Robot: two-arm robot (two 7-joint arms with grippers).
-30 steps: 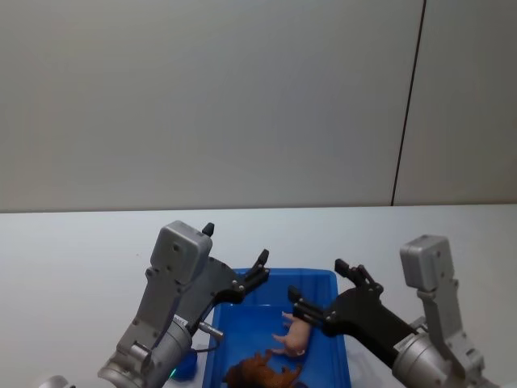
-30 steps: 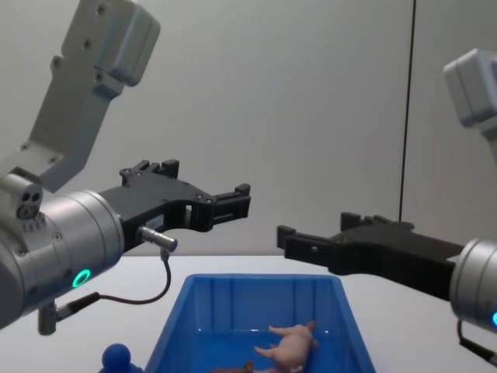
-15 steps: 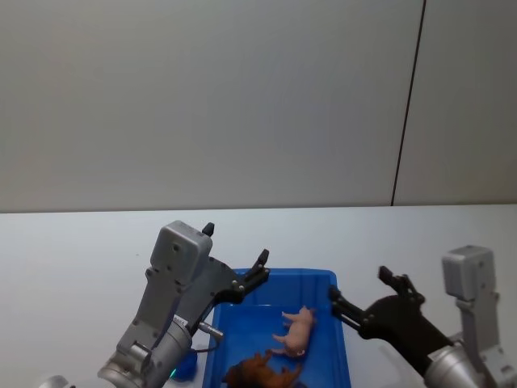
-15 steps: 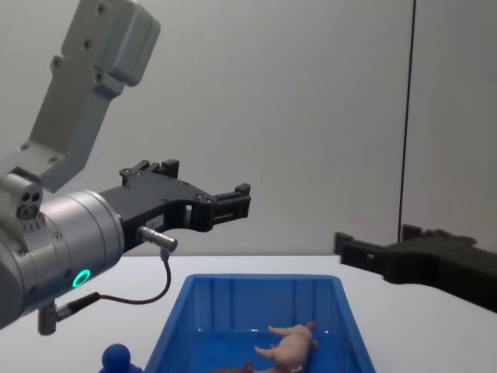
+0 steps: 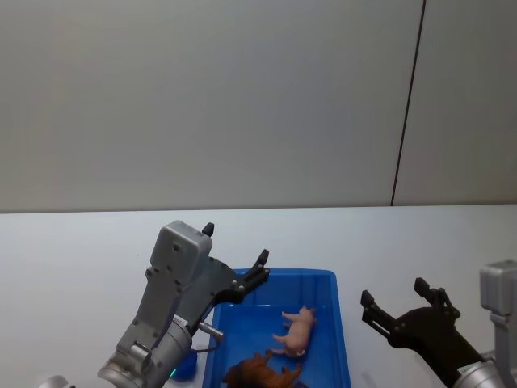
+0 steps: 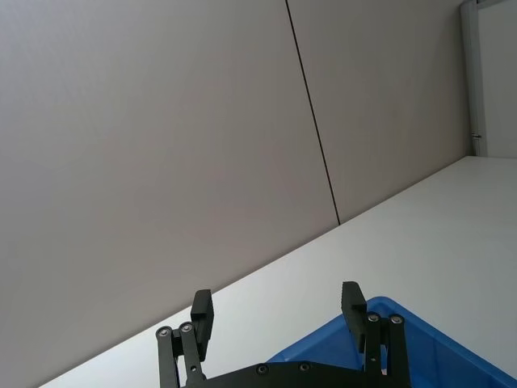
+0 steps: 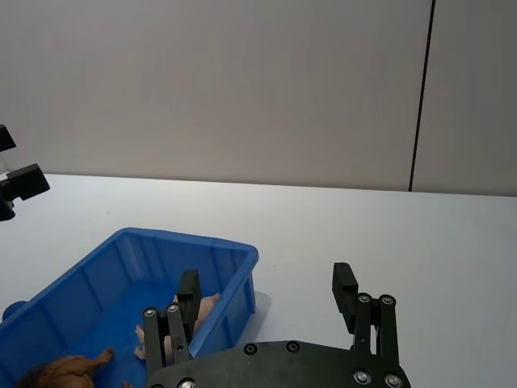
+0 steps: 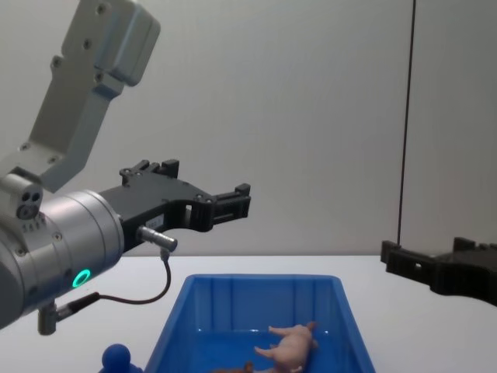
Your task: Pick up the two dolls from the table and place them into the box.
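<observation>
Both dolls lie inside the blue box (image 5: pixel 321 280): the pink pig (image 5: pixel 295 330) on its side near the middle, the brown lion (image 5: pixel 262 373) at the near end. The chest view has the pig (image 8: pixel 292 346) low in the box (image 8: pixel 264 279). My left gripper (image 5: pixel 236 244) hangs open and empty above the box's far left corner. My right gripper (image 5: pixel 394 293) is open and empty, off to the right of the box over the white table (image 5: pixel 81 242). The right wrist view has that gripper (image 7: pixel 266 276) beside the box (image 7: pixel 236 279), with the pig (image 7: pixel 208 309) and lion (image 7: pixel 69 370) inside.
A small round blue object (image 5: pixel 186 365) sits on the table just left of the box, also in the chest view (image 8: pixel 118 357). A plain wall with a dark vertical seam (image 5: pixel 408 105) stands behind the table.
My right gripper has drawn back to the right, from above the box's right side to beyond its edge. The left arm and both dolls have stayed put.
</observation>
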